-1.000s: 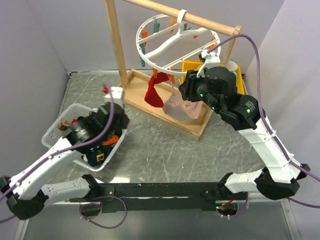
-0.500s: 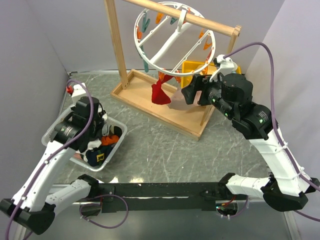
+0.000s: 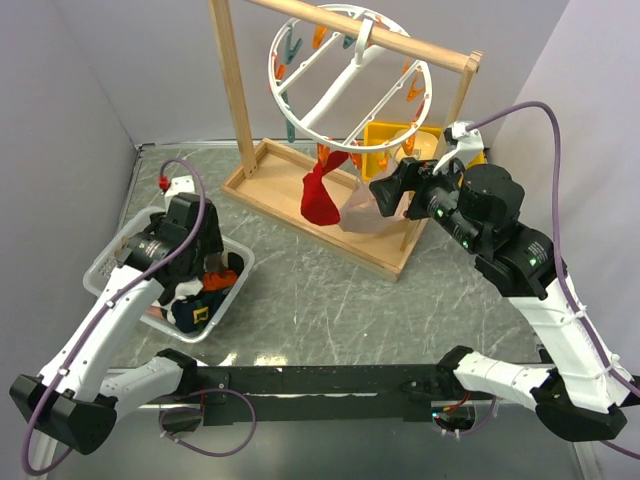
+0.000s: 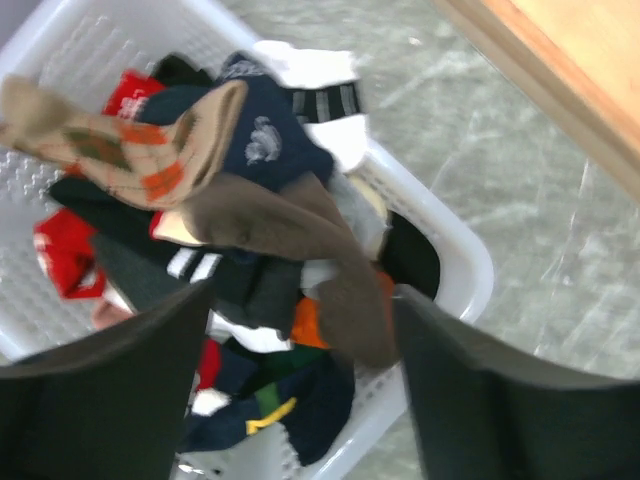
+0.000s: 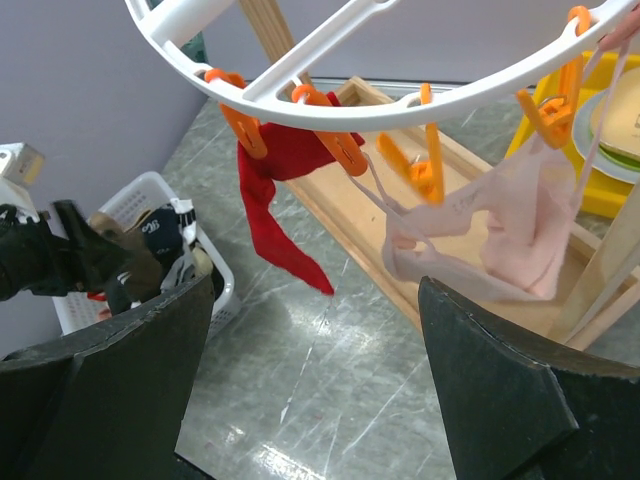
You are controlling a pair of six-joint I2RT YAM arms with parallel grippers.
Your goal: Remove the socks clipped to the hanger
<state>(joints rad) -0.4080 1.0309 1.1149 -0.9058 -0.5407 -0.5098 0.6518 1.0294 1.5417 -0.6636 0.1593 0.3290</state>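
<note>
The white ring hanger [image 3: 345, 75] hangs tilted from the wooden rack's bar. A red sock [image 3: 320, 195] and a pale pink sock [image 3: 365, 212] dangle from its orange clips [image 5: 430, 175]. The right wrist view shows the same red sock [image 5: 275, 200] and pink sock [image 5: 500, 230] under the ring [image 5: 330, 100]. My right gripper [image 3: 382, 195] is open beside the pink sock, nothing between its fingers [image 5: 100, 390]. My left gripper [image 4: 300, 390] is open over the white basket [image 3: 110, 262]. A brown sock [image 4: 300, 230] lies on the heap of socks between its fingers.
The wooden rack [image 3: 235, 90] stands on a wooden base tray [image 3: 290, 200] at the back. A yellow tray [image 3: 385, 135] sits behind the rack. The basket rim [image 4: 470, 270] is near the left wall, with grey tabletop [image 3: 330, 290] between basket and rack.
My left arm moved sideways and lower over the basket and opened, leaving the brown sock on the heap. My right gripper opened and drew back; the hanger tilted up.
</note>
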